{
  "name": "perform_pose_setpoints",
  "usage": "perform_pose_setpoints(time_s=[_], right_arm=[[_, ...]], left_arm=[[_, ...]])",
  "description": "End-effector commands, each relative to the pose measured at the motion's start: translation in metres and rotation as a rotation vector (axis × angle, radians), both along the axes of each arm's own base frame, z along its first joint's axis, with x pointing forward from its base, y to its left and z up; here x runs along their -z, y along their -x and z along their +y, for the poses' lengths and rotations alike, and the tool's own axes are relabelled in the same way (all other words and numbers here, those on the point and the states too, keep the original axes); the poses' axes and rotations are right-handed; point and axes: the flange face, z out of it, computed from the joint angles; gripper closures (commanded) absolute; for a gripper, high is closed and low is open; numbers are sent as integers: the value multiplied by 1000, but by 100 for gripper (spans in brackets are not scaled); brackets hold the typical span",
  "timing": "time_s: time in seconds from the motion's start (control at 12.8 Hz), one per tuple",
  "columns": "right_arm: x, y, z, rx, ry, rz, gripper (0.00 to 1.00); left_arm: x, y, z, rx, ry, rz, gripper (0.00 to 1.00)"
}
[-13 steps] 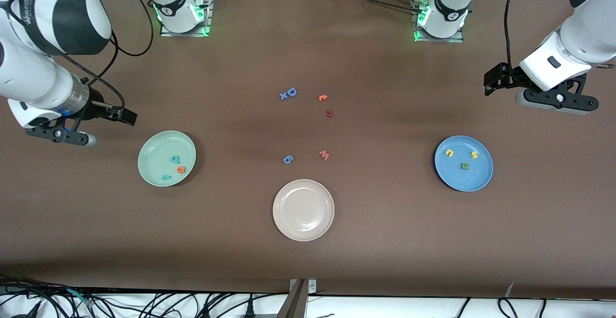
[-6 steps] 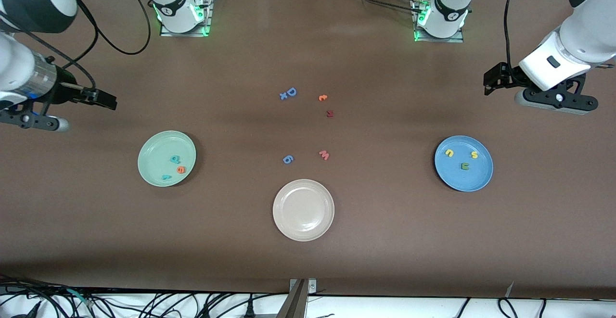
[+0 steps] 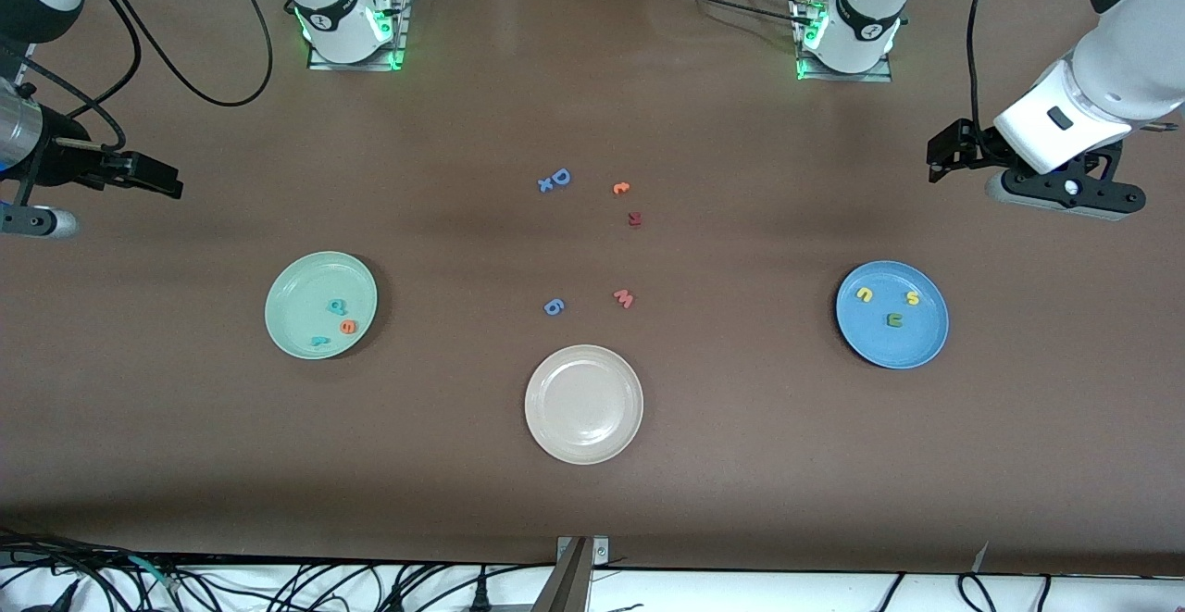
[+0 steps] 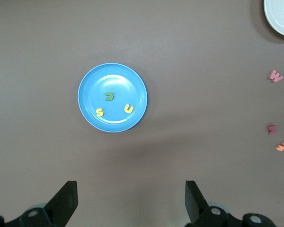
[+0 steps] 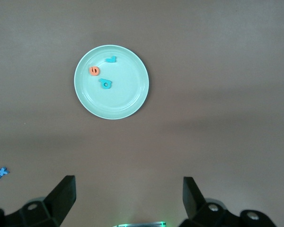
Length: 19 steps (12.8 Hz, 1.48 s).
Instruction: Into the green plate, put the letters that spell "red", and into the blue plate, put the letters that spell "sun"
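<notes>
The green plate (image 3: pixel 296 297) holds the letters that spell "red": a teal "d" (image 3: pixel 336 306), an orange "e" (image 3: pixel 348 326) and a teal "r" (image 3: pixel 319 341). They also show on the green plate (image 5: pixel 123 99) in the right wrist view. The blue plate (image 3: pixel 912 343) holds the letters that spell "sun": a yellow "s" (image 3: pixel 913 297), a yellow "u" (image 3: pixel 864 294) and an olive letter (image 3: pixel 894 319). My right gripper (image 3: pixel 167 186) hangs open and empty over bare table at its arm's end. My left gripper (image 3: pixel 937 163) hangs open and empty over bare table, apart from the blue plate (image 4: pixel 118 78).
A beige plate (image 3: pixel 583 404) lies mid-table near the front camera. Loose letters lie mid-table: a blue "D" with an "x" (image 3: pixel 555 180), an orange piece (image 3: pixel 620 188), a dark red piece (image 3: pixel 634 218), a pink "w" (image 3: pixel 624 298) and a blue "6" (image 3: pixel 553 306).
My right arm has drawn back from beside the green plate toward its end of the table. The left arm has barely moved. The letters lie as before.
</notes>
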Motion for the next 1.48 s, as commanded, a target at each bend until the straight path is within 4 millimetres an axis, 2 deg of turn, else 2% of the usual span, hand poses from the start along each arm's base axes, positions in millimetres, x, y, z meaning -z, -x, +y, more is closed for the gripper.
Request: perform_pose_setpoints(time_s=[0.0,0.78,1.4], right_arm=[[-13,4,2,-16,-19,-7,0],[-18,-15,12,-19,-43,-111,0],[-18,-15,10,-56,-22,-110,0]], left_arm=[[-6,-2,-3,1,7,6,0],[-6,-2,0,-5,7,6,0],[-6,-2,-1,-4,7,6,0]])
